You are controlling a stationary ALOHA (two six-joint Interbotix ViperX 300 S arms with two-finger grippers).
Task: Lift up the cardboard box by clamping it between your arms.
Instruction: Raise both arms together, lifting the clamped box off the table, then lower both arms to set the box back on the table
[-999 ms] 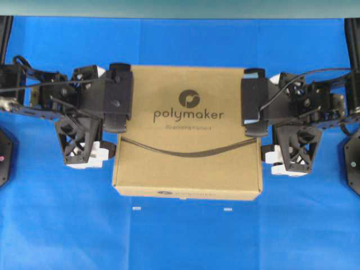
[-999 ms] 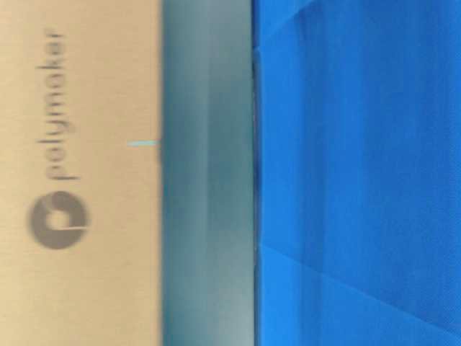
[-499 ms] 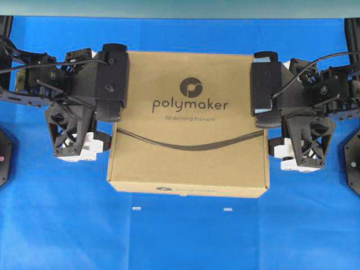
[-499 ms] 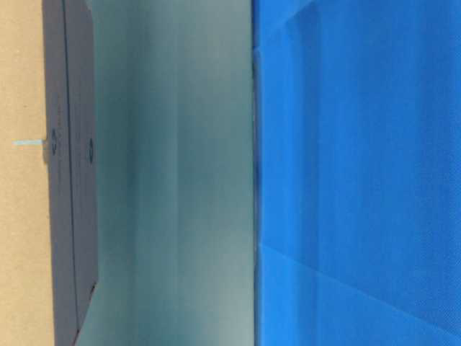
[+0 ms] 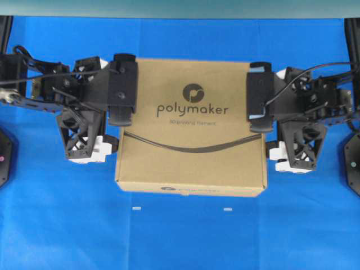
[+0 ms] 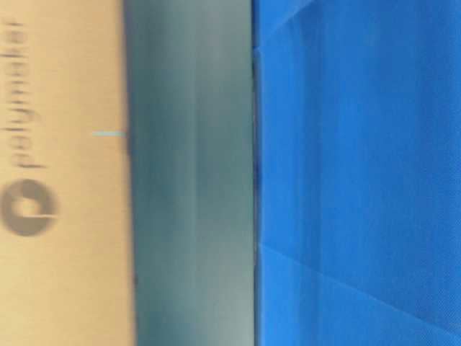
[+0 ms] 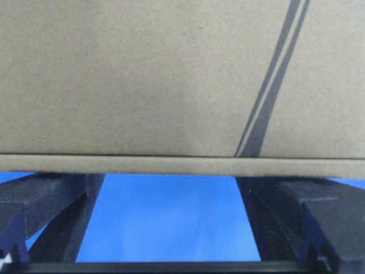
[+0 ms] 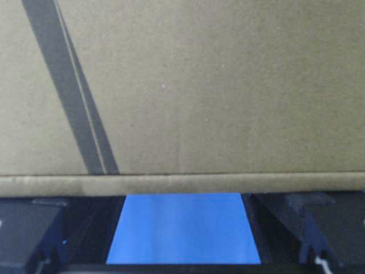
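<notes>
Now mid-lift: cardboard box (image 5: 191, 135) pinched between left gripper (image 5: 119, 91) and right gripper (image 5: 260, 97), jaws spread wide, grasping nothing. Next, judging: lower evenly, squeeze maintained.

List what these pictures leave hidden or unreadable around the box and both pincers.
- Underside of the flat brown cardboard box: hidden in every view; overhead shows only its top.
- Contact between the black left pincer, black right pincer and the box: overhead, camera mounts cover the fingertips.
- Table-level view: blurred; box cut off at the left edge.
</notes>
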